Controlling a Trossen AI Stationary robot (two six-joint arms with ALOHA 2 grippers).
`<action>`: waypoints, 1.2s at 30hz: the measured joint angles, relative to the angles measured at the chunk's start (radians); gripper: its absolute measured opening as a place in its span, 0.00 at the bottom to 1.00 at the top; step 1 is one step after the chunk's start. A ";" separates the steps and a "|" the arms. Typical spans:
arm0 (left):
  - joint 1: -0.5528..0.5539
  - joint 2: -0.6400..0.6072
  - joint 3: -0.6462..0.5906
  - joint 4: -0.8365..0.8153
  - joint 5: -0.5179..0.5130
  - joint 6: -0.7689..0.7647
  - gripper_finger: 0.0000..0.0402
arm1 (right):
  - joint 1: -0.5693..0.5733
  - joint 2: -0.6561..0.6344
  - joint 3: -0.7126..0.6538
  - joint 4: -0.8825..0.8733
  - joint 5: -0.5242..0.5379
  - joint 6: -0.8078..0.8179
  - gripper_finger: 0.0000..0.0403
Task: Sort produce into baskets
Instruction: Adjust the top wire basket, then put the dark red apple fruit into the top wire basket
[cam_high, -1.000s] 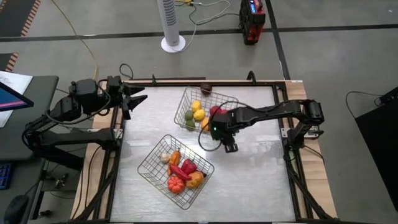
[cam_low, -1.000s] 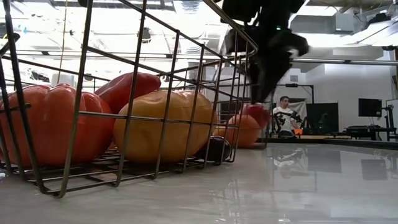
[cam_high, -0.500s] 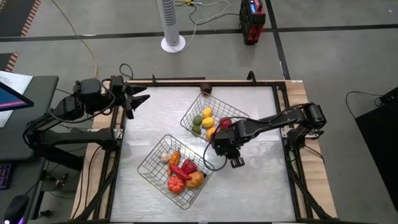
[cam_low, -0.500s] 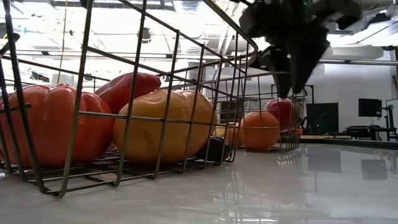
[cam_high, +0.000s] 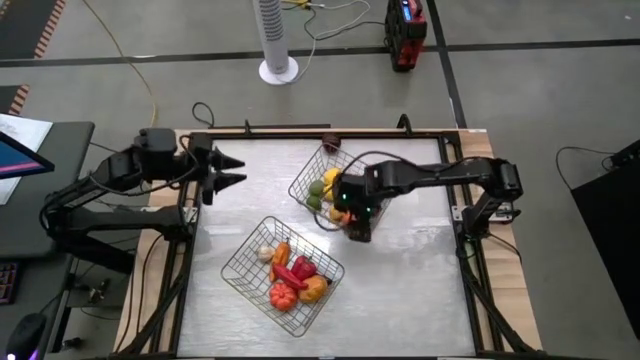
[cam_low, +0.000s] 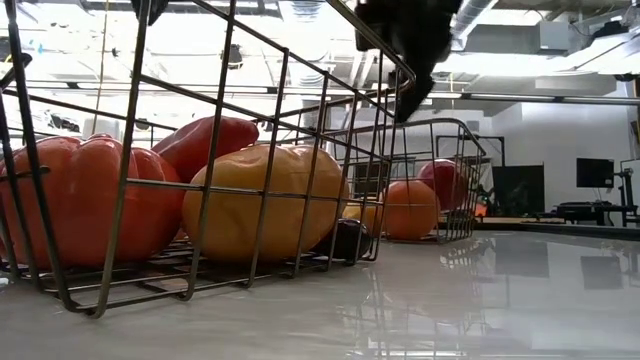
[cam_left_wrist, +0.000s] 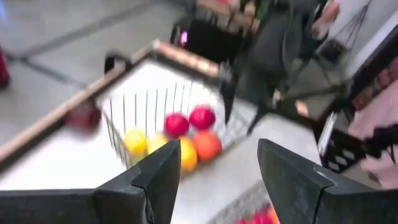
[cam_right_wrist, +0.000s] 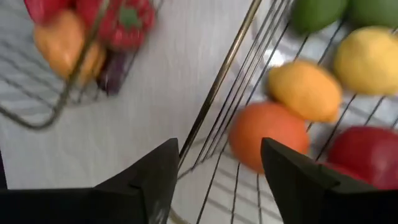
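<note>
The right gripper (cam_high: 358, 222) hangs over the near edge of the upper wire basket (cam_high: 305, 180) at frame centre, its fingers (cam_right_wrist: 297, 174) parted and empty above an orange fruit (cam_right_wrist: 264, 140). The left gripper (cam_high: 226, 170) moves spread open at upper left. The lower basket (cam_high: 240, 262) holds red and orange vegetables (cam_high: 292, 281).

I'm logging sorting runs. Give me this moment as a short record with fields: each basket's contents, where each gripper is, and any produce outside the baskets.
far basket: yellow, green, orange and red round produce
near basket: red, orange, yellow and white produce
right gripper: open, empty, by the far basket's near edge
left gripper: open, empty, moving at the table's left edge
loose produce: dark red piece on the table just beyond the far basket
</note>
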 joint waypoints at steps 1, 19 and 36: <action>0.000 0.007 -0.002 -0.028 0.003 -0.007 0.50 | -0.010 0.000 0.010 0.009 -0.003 0.000 0.64; -0.138 0.173 -0.005 -0.130 -0.182 -0.034 0.50 | -0.193 0.051 0.011 0.158 0.139 0.015 0.66; 0.120 0.453 -0.004 0.129 0.006 0.042 0.50 | -0.478 0.011 0.012 0.276 0.128 0.235 0.66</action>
